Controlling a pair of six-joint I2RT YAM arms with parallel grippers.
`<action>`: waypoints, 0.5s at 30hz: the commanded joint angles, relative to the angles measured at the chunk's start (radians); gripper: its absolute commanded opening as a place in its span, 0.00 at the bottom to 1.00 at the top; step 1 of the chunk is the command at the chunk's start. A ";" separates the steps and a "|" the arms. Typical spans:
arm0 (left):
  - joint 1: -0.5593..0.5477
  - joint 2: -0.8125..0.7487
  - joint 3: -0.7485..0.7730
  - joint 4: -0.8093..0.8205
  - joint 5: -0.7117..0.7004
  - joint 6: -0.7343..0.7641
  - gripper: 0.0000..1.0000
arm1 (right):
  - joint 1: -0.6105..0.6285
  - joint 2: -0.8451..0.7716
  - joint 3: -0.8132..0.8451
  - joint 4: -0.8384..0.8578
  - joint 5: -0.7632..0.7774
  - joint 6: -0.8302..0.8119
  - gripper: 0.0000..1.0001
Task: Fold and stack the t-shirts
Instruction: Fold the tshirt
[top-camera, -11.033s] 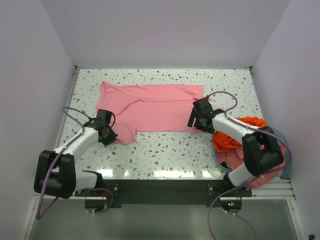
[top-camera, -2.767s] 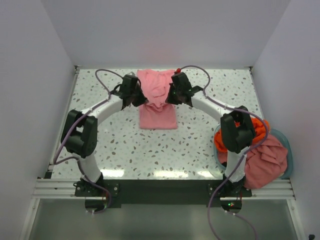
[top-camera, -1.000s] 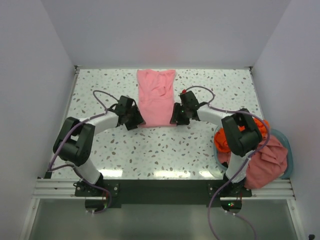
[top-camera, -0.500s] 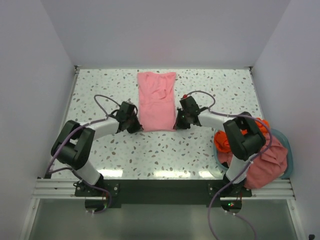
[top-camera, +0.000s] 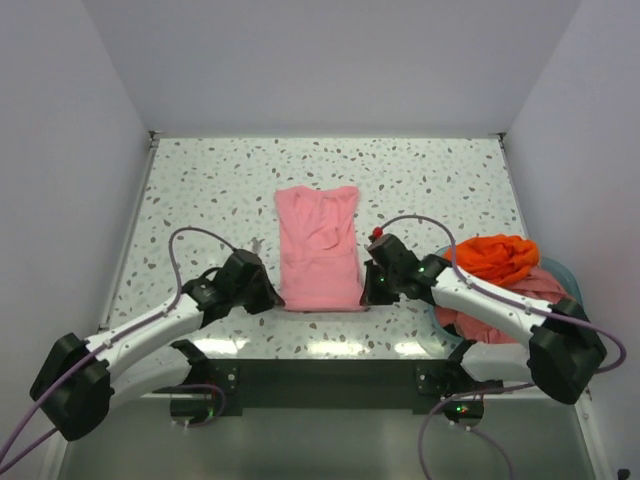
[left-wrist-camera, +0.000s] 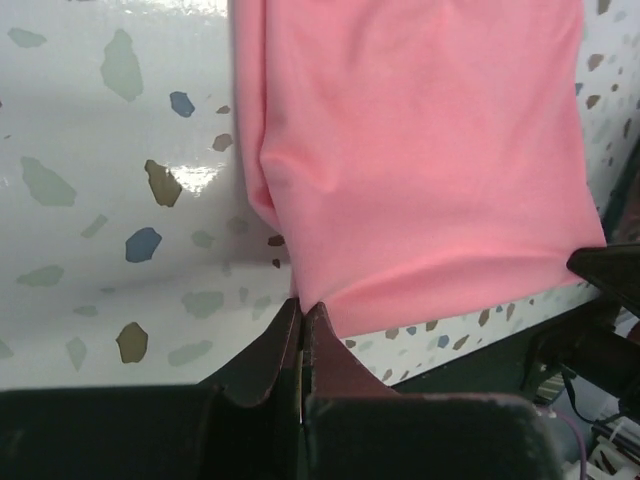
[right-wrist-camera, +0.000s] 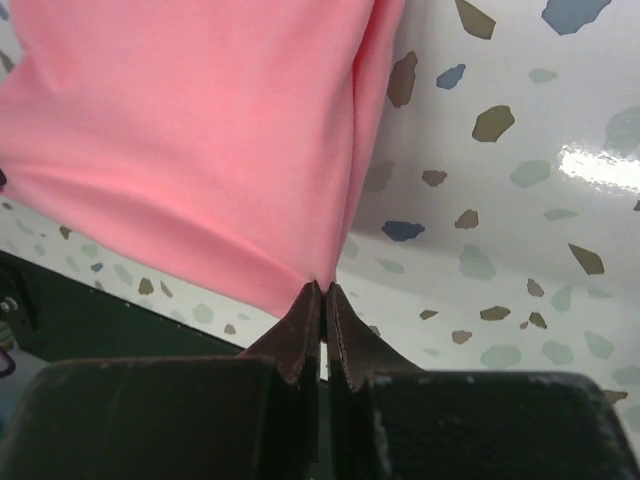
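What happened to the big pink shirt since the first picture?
The light pink cloth t-shirt, spread wide before, is now folded into a narrow strip and pulled nearer the arms' bases. The left end effector and right end effector pinch its near corners. The pale teal round basket stayed put.

Three soft, short-sleeved cloth t-shirts are showing in all. One light pink t-shirt (top-camera: 318, 245) is lying alone on the single white speckled counter (top-camera: 210, 190). The other two, one bright orange-red t-shirt (top-camera: 495, 255) and one darker salmon-pink t-shirt (top-camera: 540, 287), are sitting together in the one pale teal round basket (top-camera: 558, 268). Two white-and-black robot arms are reaching in, one left arm (top-camera: 150, 330) and one right arm (top-camera: 490, 305). Each is carrying one dark two-finger pincer, making two: the left pincer (left-wrist-camera: 301, 308) and the right pincer (right-wrist-camera: 323, 290).
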 joint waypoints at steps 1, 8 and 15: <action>-0.001 -0.045 0.057 -0.067 -0.017 -0.016 0.00 | -0.002 -0.081 0.039 -0.103 0.040 0.020 0.00; 0.001 0.117 0.279 -0.094 -0.101 0.055 0.00 | -0.011 -0.002 0.238 -0.170 0.192 -0.027 0.00; 0.076 0.297 0.569 -0.163 -0.185 0.119 0.00 | -0.115 0.121 0.446 -0.102 0.195 -0.099 0.00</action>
